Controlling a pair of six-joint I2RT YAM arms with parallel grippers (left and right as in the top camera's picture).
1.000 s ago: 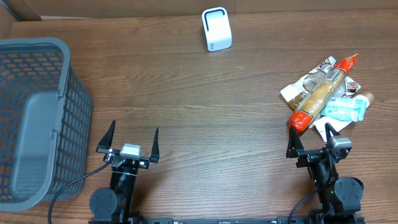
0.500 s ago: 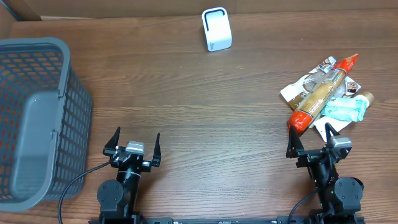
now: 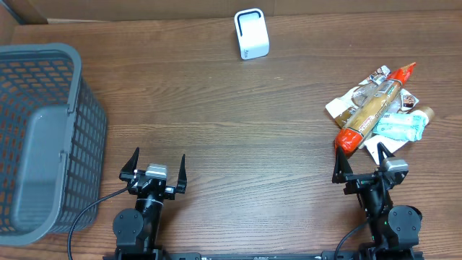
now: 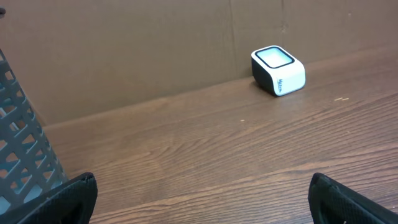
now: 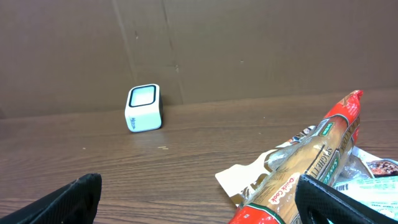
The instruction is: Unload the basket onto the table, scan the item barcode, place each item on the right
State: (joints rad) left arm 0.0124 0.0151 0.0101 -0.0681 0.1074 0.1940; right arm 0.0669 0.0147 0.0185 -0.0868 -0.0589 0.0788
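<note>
Wooden table (image 3: pixel 238 123) | we see spaghetti pack (image 3: pixel 374 108) atop packets (image 3: pixel 404 124) at right, just beyond right gripper (image 3: pixel 359 159) | left gripper (image 3: pixel 159 160) and right: jaws apart, empty | we judge pack light, brittle, slick: take mid-length

Mock shop checkout on a robot test bench.

A wooden table (image 3: pixel 238 123) carries a grey shopping basket (image 3: pixel 90 137), a small white barcode scanner (image 3: pixel 252 33) and a heap of grocery packets (image 3: pixel 375 108), spaghetti among them, much as at a till. Plain cardboard (image 4: pixel 124 50) walls off the back, and the left arm (image 3: pixel 144 217) and right arm (image 3: pixel 386 209) are mounted at the near edge, which marks it as a lab set-up.
</note>
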